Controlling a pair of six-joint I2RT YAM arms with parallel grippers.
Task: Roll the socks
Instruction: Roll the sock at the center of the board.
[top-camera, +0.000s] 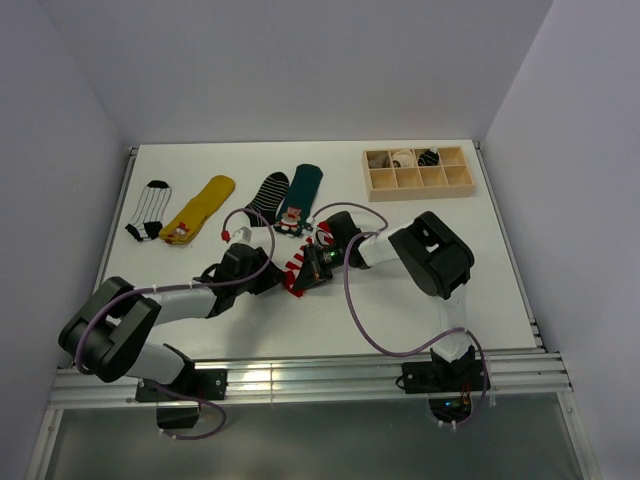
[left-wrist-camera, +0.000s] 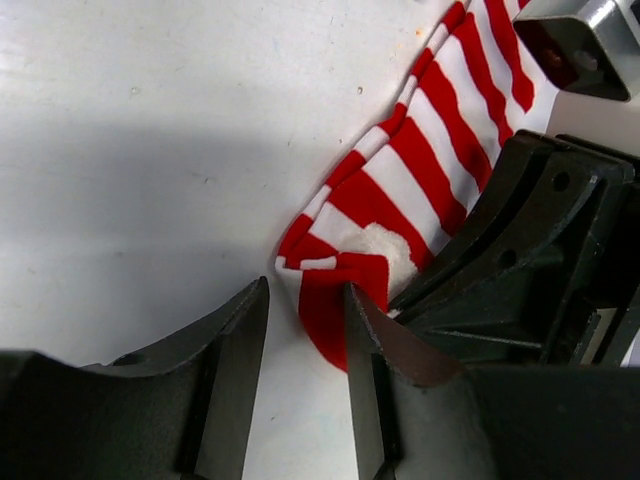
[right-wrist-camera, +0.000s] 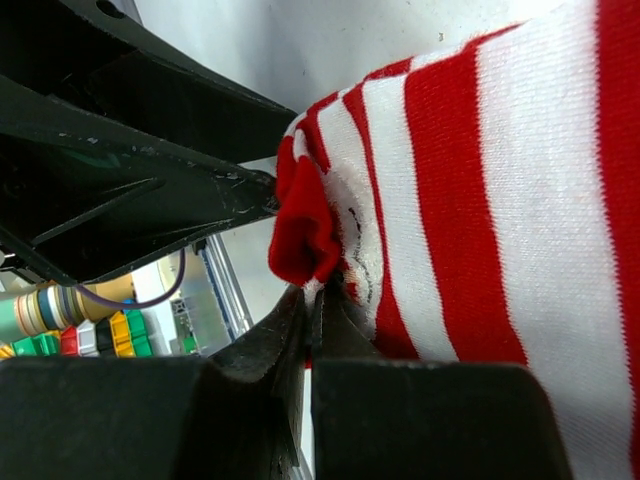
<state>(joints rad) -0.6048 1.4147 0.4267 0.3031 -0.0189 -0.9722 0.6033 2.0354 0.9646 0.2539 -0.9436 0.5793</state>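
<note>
- Nearest, the left gripper (left-wrist-camera: 305, 340) stands partly open, low over the table (top-camera: 420, 290). The red end of the red-and-white sock (left-wrist-camera: 420, 170) lies in its gap and touches one finger only, so nothing is clamped.
- Just beyond, the right gripper (right-wrist-camera: 308, 330) is closed tight at that same folded end. The view is so close that I cannot tell whether it nips fabric or only presses on it.
- The sock lies near the middle of the table and runs from the two grippers toward the far right. By my judgement it is barely rolled.
- If the left jaws close beside the fold rather than around it, the first turn may spring flat again.
- The two grippers sit almost touching, so a careless twist could knock one against the other.
- Farther off, the black striped sock (top-camera: 268, 195) and green bear sock (top-camera: 300, 195) lie side by side, near enough to be dragged along.
- Farthest, on the right, stands a wooden tray (top-camera: 420, 194) of compartments.
</note>
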